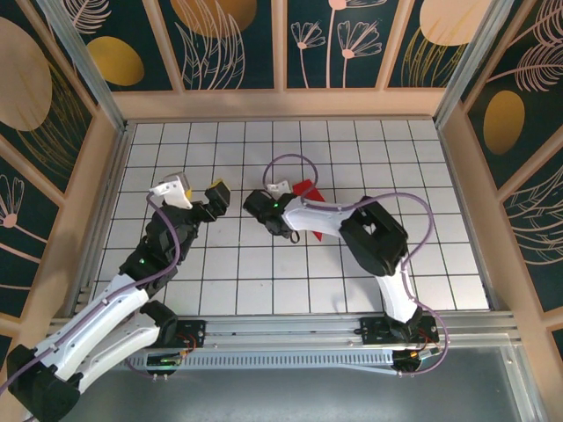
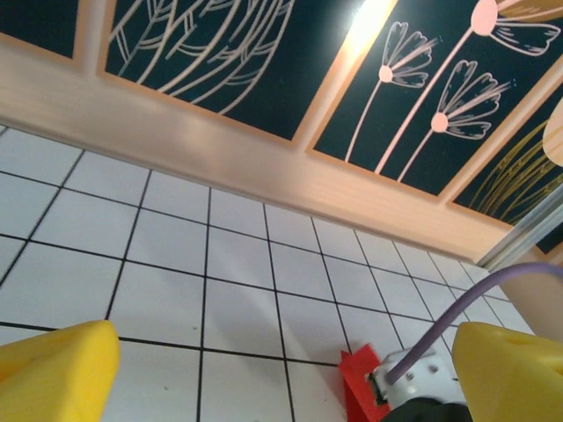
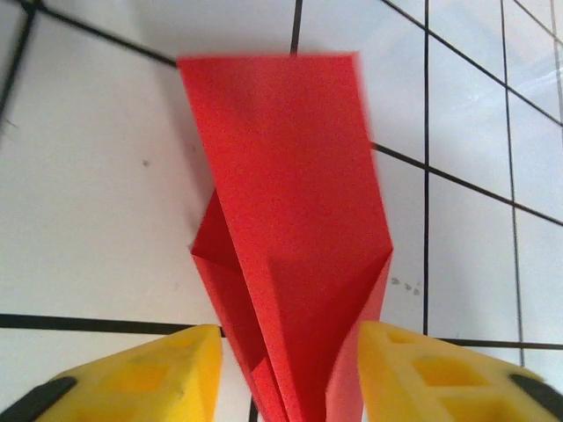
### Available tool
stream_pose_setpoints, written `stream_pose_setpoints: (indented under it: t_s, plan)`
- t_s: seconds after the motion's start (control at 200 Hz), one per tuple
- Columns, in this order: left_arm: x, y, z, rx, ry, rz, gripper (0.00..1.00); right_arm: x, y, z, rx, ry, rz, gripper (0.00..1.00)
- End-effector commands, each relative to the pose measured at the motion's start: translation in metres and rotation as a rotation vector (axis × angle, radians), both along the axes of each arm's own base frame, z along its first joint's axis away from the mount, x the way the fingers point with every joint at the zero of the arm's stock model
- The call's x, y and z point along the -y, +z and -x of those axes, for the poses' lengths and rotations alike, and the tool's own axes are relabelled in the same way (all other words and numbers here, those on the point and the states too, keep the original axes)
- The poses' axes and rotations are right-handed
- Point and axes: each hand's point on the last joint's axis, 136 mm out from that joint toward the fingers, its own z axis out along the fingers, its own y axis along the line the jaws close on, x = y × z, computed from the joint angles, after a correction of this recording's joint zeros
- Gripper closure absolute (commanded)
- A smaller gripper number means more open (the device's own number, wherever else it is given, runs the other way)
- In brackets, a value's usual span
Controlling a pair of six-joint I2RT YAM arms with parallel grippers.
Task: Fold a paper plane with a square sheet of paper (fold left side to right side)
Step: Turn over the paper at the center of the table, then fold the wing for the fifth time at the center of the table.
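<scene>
the paper lies flat on the table, a little right of centre and toward the far side. it is already narrowed to a slim red dart with layered flaps. my right gripper sits over its narrow end, fingers apart and straddling it, not pinching it as far as i can tell. my left gripper hovers to the left, well apart from the paper, spread wide with nothing in it. to carry the left side over to the right cleanly, i judge i should take only the left flap's edge, low and shallow. i'd swing it over the centre line until the edges meet, then press along the crease. the left gripper could pin the body so it doesn't slide on the tiles.
</scene>
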Motion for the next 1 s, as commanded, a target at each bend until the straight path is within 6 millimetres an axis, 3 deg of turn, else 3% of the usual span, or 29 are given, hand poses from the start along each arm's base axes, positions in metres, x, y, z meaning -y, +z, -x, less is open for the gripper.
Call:
stream_pose_setpoints:
  t_s: [0.0, 0.2, 0.415, 0.741, 0.891, 0.911, 0.981, 0.996]
  plan:
    - [0.017, 0.014, -0.003, 0.021, -0.067, 0.061, 0.03, -0.006, 0.036, 0.0, 0.026, 0.001, -0.201, 0.49]
    - [0.049, -0.009, -0.022, -0.081, -0.142, 0.141, 0.05, 0.021, 0.068, 0.003, 0.031, -0.026, -0.455, 0.47]
    - [0.1, -0.057, -0.047, -0.305, -0.253, 0.152, 0.13, 0.067, 0.095, 0.004, 0.077, -0.049, -0.739, 0.4]
    - [0.162, -0.115, -0.073, -0.506, -0.392, 0.245, 0.22, 0.139, 0.103, 0.011, 0.143, -0.133, -0.986, 0.16]
    - [0.189, -0.134, -0.082, -0.574, -0.464, 0.296, 0.26, 0.154, 0.105, 0.017, 0.141, -0.138, -1.091, 0.08]
    - [0.192, -0.147, -0.083, -0.599, -0.465, 0.293, 0.26, 0.156, 0.106, 0.018, 0.143, -0.139, -1.103, 0.08]
    - [0.196, -0.164, -0.083, -0.638, -0.473, 0.303, 0.27, 0.162, 0.106, 0.021, 0.146, -0.142, -1.144, 0.06]
    - [0.201, -0.156, -0.089, -0.623, -0.481, 0.312, 0.28, 0.163, 0.107, 0.021, 0.146, -0.141, -1.153, 0.06]
